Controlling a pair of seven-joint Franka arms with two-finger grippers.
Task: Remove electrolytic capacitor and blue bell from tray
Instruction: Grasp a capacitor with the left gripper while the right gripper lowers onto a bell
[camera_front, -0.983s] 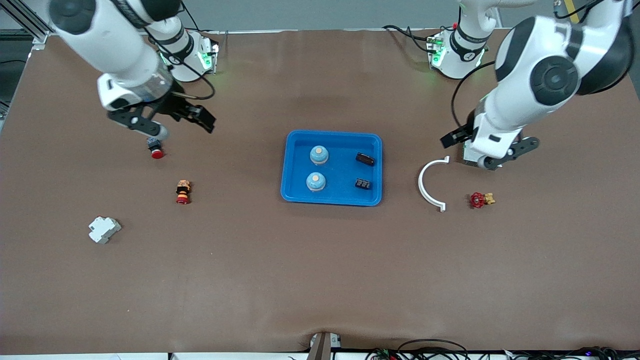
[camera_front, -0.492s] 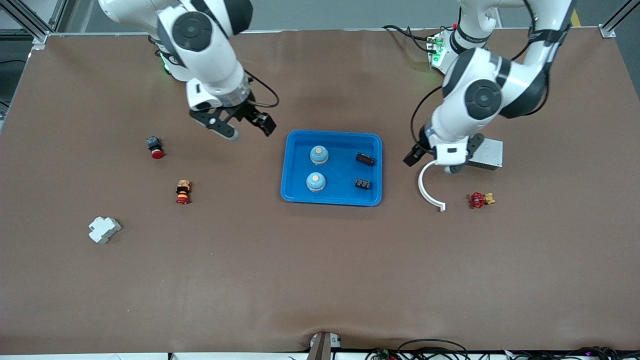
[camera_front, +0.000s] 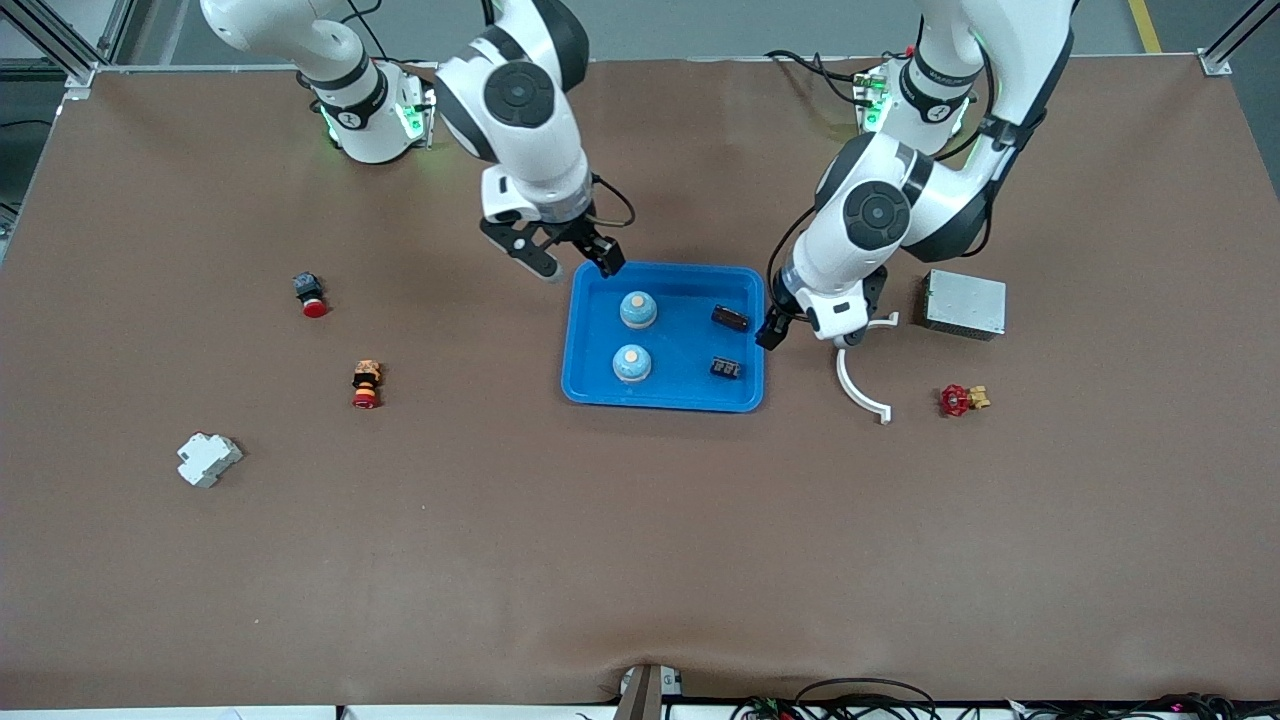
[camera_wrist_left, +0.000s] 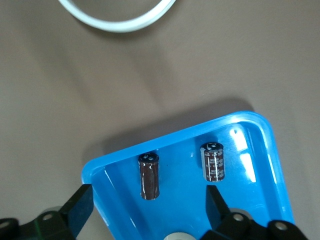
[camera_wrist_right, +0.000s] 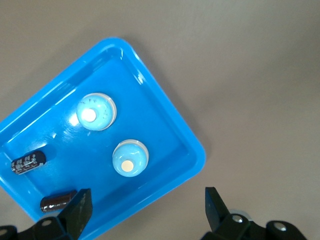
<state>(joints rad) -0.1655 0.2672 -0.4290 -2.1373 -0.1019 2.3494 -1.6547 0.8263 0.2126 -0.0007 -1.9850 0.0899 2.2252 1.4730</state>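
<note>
A blue tray (camera_front: 665, 267) in the middle of the table holds two light-blue bells (camera_front: 638, 309) (camera_front: 631, 363) and two dark capacitors (camera_front: 730, 318) (camera_front: 725, 368). My right gripper (camera_front: 578, 265) hangs open and empty over the tray's corner toward the right arm's end. Its wrist view shows the bells (camera_wrist_right: 96, 111) (camera_wrist_right: 130, 157), both capacitors (camera_wrist_right: 29, 162) (camera_wrist_right: 57, 201) and the tray rim (camera_wrist_right: 195, 145) past the gripper (camera_wrist_right: 147, 210). My left gripper (camera_front: 808, 335) hangs open and empty over the tray's edge at the left arm's end. The left wrist view has the gripper (camera_wrist_left: 147, 210) with the capacitors (camera_wrist_left: 149, 176) (camera_wrist_left: 212, 161) just ahead.
A white curved ring (camera_front: 860, 385), a grey metal box (camera_front: 964, 303) and a red valve (camera_front: 960, 400) lie toward the left arm's end. Toward the right arm's end lie a red button (camera_front: 310, 295), a red-and-yellow button (camera_front: 366, 384) and a white breaker (camera_front: 208, 458).
Both arms have swung in from the table's ends to the tray's two edges. The left arm's move has uncovered the grey box. Both grippers stay open.
</note>
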